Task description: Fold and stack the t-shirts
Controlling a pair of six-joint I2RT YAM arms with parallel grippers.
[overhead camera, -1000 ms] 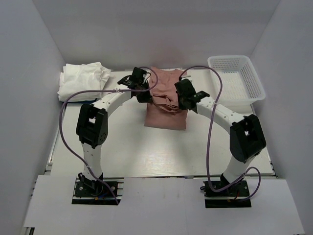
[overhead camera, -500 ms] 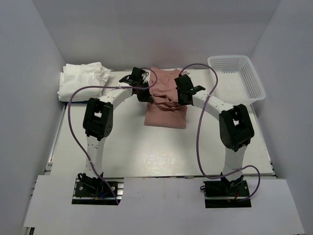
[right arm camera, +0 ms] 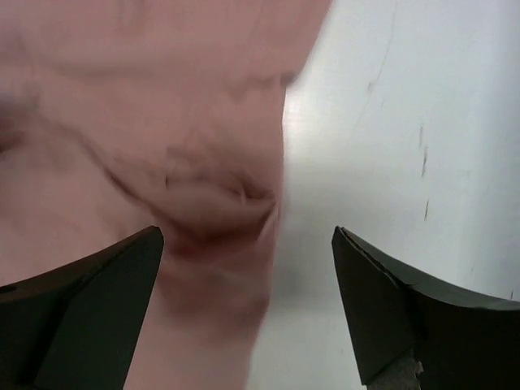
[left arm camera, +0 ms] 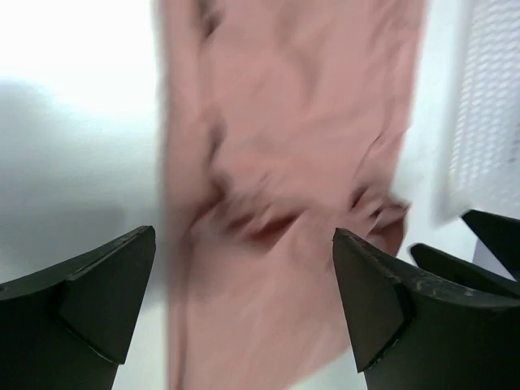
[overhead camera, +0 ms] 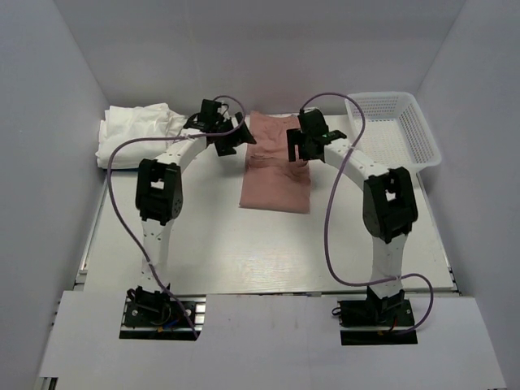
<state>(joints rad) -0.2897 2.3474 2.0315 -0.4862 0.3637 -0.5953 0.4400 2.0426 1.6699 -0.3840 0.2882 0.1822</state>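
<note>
Pink shirt lies flat on the table, centre toward 12 o'clock, folded to a narrow rectangle with its long axis running 12 to 6. A wrinkled ridge crosses it roughly mid-length; the cloth at the 6 o'clock end looks smoother. Print not visible. Left gripper hovers at the shirt's 10 o'clock corner, jaws wide apart and nothing between them; in the left wrist view both fingers frame bunched pink cloth below. That view is blurred, so can't tell if the tips touch the fabric. Right gripper sits over the shirt's 2 o'clock edge, jaws also spread wide and empty; in the right wrist view the shirt's edge and a puckered fold sit between the fingers, bare table on the other side. White shirts are piled loosely in the table's 10 o'clock corner, well apart from the pink one. Basket sits in the 2 o'clock corner, just beyond the right arm, nothing visible inside.
</note>
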